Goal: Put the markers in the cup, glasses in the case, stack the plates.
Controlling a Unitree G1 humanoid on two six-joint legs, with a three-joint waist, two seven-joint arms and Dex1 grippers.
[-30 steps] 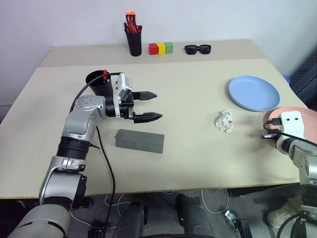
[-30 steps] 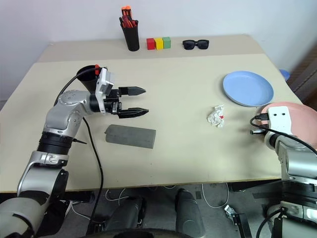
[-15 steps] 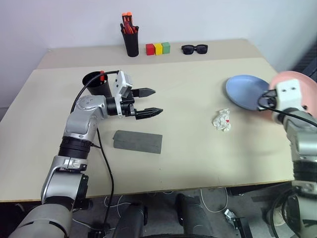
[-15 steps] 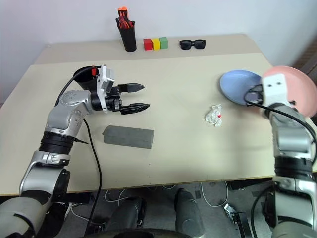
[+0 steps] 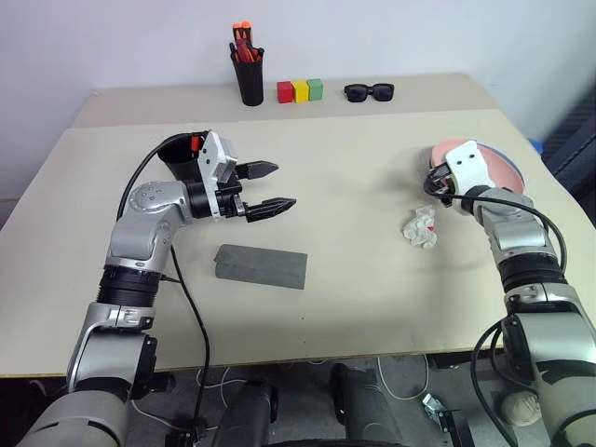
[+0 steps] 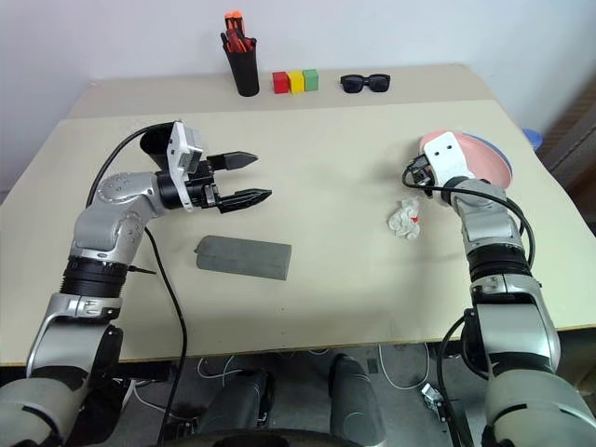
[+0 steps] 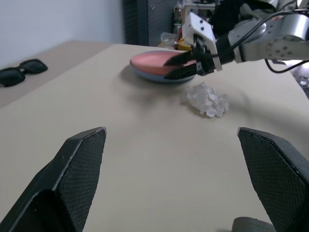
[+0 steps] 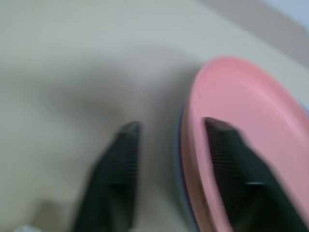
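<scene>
The pink plate (image 5: 499,168) lies on top of the light blue plate (image 7: 150,77) at the table's right. My right gripper (image 8: 171,124) is open at their near rim, one finger over the pink plate and the other over the table. The black cup (image 5: 177,152) stands at the left with a marker's red end (image 5: 194,142) sticking out of it. Just right of the cup hovers my left gripper (image 5: 284,184), open and empty. The grey case (image 5: 261,266) lies shut in front of it. The glasses are at the back of the table.
A crumpled paper wad (image 5: 421,226) lies near the plates. Along the back of the table stand a black pen holder (image 5: 250,76) with orange-red pens, three coloured blocks (image 5: 300,90) and black sunglasses (image 5: 370,91).
My right arm has carried the pink plate from the near right edge of the table onto the blue plate, and its fingers have opened. The left gripper has stayed beside the cup.
</scene>
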